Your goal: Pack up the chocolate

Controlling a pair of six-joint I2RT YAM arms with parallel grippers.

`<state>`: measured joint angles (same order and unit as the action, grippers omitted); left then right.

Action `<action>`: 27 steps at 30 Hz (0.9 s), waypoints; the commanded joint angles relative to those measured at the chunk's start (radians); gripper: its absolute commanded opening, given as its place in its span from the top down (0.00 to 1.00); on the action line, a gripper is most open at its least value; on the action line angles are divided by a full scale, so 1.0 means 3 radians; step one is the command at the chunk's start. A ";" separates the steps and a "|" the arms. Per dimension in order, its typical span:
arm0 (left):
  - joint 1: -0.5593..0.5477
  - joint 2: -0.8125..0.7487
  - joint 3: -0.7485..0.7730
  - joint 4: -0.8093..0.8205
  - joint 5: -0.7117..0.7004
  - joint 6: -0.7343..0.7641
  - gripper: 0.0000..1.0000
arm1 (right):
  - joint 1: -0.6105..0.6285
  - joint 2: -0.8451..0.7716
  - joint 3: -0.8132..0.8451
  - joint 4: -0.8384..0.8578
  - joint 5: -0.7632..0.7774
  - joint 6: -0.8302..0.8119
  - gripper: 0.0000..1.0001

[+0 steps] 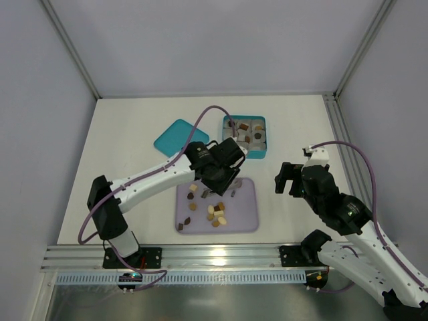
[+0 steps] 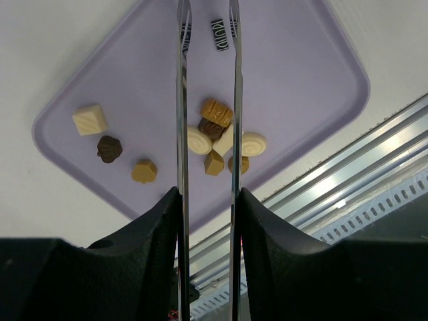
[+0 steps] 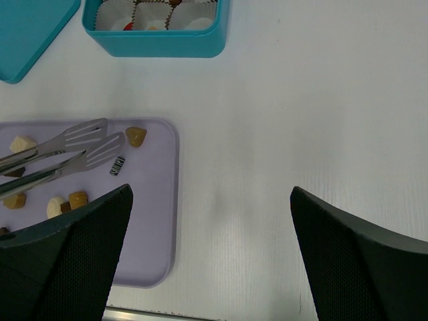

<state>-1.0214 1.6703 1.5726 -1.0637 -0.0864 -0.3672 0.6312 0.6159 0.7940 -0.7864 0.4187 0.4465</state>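
Left gripper (image 2: 207, 199) is part-closed, clamping the handles of slotted metal tongs (image 3: 80, 144). The tong tips hold nothing and sit over the lavender plastic tray (image 1: 249, 217). Loose bite-size chocolate pieces (image 2: 217, 137) lie on this tray, and more pieces sit in the square teal box (image 1: 262, 122) beyond it. Right gripper (image 3: 210, 194) is spread wide and empty, above the white table (image 3: 301, 100) to the right of the tray.

lab cell — aluminium rails (image 1: 214, 257), pale walls (image 1: 200, 47)
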 commanded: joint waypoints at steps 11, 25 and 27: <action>-0.0226 -0.0102 -0.0190 -0.0033 -0.0131 -0.0223 0.61 | -0.0007 0.0003 -0.0013 0.0116 0.0005 -0.0041 0.00; -0.0272 -0.0025 -0.0211 -0.0049 -0.0218 -0.0228 0.62 | -0.0007 -0.0018 -0.0019 0.0131 0.0016 -0.0031 0.00; -0.0272 -0.0005 -0.0206 -0.0049 -0.0213 -0.0223 0.62 | -0.0007 -0.0033 -0.0019 0.0131 0.0016 -0.0031 0.00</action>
<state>-1.0969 1.6711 1.5082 -1.0752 -0.1307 -0.4225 0.6312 0.6151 0.7872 -0.7860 0.4160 0.4465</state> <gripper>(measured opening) 0.389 0.996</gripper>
